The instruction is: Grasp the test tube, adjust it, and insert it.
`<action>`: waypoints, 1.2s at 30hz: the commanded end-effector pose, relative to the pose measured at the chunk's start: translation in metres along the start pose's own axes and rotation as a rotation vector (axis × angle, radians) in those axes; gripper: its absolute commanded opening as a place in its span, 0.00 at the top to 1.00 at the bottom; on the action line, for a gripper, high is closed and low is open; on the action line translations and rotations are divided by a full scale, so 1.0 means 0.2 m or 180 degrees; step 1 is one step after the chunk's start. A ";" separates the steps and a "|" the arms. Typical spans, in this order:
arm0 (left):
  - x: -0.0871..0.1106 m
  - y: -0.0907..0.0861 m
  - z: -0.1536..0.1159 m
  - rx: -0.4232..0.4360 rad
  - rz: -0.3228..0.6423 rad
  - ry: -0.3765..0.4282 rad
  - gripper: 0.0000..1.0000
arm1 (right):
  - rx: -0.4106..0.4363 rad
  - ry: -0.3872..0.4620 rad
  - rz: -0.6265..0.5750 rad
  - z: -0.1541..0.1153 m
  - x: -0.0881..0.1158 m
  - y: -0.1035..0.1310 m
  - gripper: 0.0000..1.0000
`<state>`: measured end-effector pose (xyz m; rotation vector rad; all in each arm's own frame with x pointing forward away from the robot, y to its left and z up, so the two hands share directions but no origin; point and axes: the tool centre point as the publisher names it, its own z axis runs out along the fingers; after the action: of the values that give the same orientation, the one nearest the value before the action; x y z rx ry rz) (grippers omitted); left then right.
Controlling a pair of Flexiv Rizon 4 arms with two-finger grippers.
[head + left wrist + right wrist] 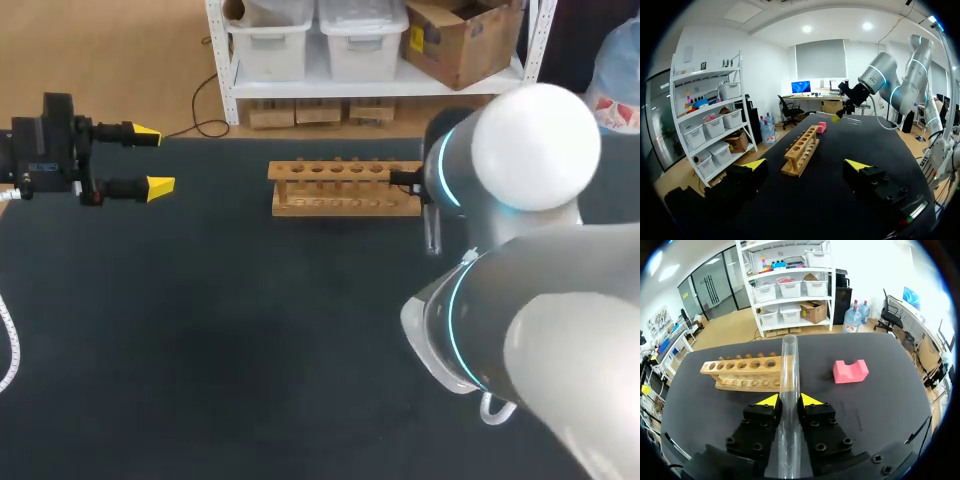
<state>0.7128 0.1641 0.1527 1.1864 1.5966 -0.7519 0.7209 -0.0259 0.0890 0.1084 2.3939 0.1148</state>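
A clear test tube (788,360) lies between the yellow tips of my right gripper (789,400), which is shut on it. The tube's open end points toward the wooden rack (745,372), past that rack's near end. In the head view the rack (345,187) stands at the table's far middle, with the tube (432,235) showing just right of it beside my right arm's wrist. My left gripper (152,160) hovers open at the far left, holding nothing. From the left wrist, its gripper (807,165) looks along the rack (802,150) toward my right gripper (837,118).
A pink notched block (850,371) sits on the dark table beside the rack's end, also seen as the pink block (821,127) beyond the rack. My right arm's bulky links (530,330) fill the near right of the table.
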 end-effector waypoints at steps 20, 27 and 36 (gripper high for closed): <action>0.01 0.00 0.00 -0.0011 0.0012 -0.0020 0.00 | -0.0040 0.0179 -0.0099 0.15 0.07 0.22 1.00; 0.01 0.00 0.00 -0.0011 0.0012 -0.0020 0.00 | -0.0048 0.0230 -0.0129 0.19 0.07 0.23 1.00; 0.01 0.00 0.00 -0.0011 0.0012 -0.0020 0.00 | -0.0037 0.0278 -0.0138 0.22 0.09 0.23 1.00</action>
<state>0.7128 0.1641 0.1527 1.1864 1.5965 -0.7519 0.7371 0.0243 0.0502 0.0487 2.4681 0.1110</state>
